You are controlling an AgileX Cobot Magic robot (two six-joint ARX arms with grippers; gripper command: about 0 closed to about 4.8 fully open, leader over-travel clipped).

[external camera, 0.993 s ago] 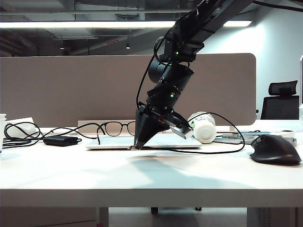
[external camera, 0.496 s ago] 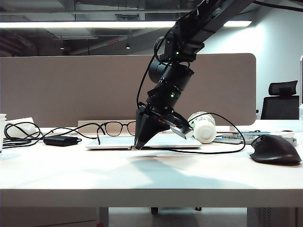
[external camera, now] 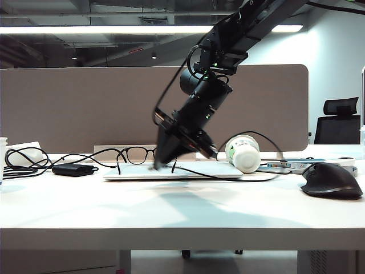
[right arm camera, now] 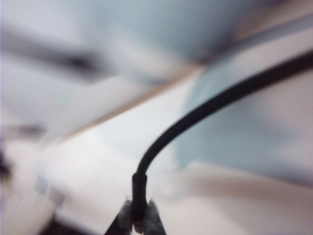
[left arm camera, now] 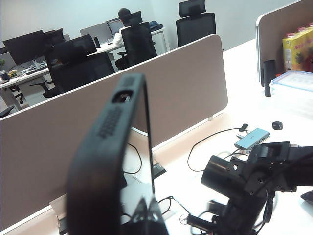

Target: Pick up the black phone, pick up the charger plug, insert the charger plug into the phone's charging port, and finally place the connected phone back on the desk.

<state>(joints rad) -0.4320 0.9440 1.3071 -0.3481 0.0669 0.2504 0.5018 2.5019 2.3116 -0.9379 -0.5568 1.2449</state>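
In the left wrist view the black phone stands upright and close, its short edge with the charging port uppermost. My left gripper is shut on the phone's lower part; this gripper does not show in the exterior view. My right gripper is shut on the dark collar of the charger plug, and its black cable arcs away. The metal tip is hidden between the fingers. In the exterior view the right gripper hangs tilted just above the desk, apart from the phone.
A closed silver laptop lies behind the right gripper, with glasses on its far edge. A black adapter brick and cables lie at the left. A white bottle lies on its side, and a black mouse sits at the right.
The right wrist has rolled and swung its gripper tip up and to the left, dragging the cable loop with it. The left arm's state is unchanged.
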